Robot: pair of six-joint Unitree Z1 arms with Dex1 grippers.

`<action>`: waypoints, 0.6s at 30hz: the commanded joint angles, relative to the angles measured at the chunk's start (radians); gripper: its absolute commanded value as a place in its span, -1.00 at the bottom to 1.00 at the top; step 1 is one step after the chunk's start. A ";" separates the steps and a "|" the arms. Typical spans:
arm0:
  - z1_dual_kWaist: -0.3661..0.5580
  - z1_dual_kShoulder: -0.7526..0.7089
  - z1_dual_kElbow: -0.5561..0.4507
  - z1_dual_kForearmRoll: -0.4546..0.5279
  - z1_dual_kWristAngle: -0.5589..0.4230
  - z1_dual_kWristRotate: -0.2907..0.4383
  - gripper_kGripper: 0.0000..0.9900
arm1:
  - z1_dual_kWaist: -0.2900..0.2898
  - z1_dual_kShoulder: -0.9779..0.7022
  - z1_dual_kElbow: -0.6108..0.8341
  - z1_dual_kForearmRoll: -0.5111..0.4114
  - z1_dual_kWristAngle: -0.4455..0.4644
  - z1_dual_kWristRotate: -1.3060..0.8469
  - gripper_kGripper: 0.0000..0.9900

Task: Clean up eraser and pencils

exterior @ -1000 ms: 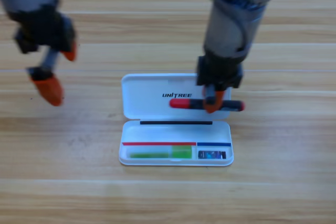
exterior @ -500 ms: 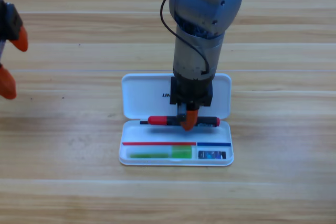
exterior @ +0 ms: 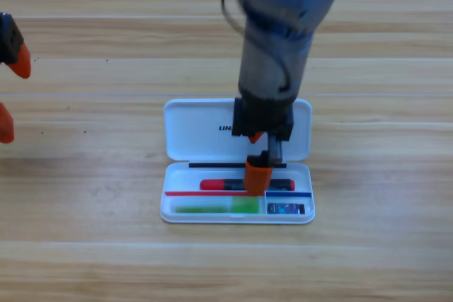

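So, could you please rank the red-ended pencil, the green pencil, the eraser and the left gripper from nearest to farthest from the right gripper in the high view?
1. Red-ended pencil: lying in the white case, right at the right gripper.
2. Green pencil: just below, front compartment.
3. Eraser: below and to the right, close to the green pencil's rank.
4. Left gripper: far off at the picture's left edge.

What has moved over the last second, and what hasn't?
The right gripper carried the red-ended pencil from over the lid toward the picture's bottom, down into the white case, above the green pencil; it has opened and let go of it. The left gripper drew back to the left edge. Green pencil, eraser and case stayed put.
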 commanded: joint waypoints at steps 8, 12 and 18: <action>0.015 0.019 -0.001 -0.076 0.000 -0.015 1.00 | 0.034 -0.721 0.685 -0.519 0.209 0.127 0.99; 0.016 0.079 -0.071 -0.099 -0.013 -0.029 0.91 | 0.033 -0.824 0.784 -0.582 0.289 0.165 0.99; 0.016 0.241 -0.246 -0.101 -0.087 -0.046 0.39 | 0.033 -0.939 0.888 -0.656 0.306 0.205 0.99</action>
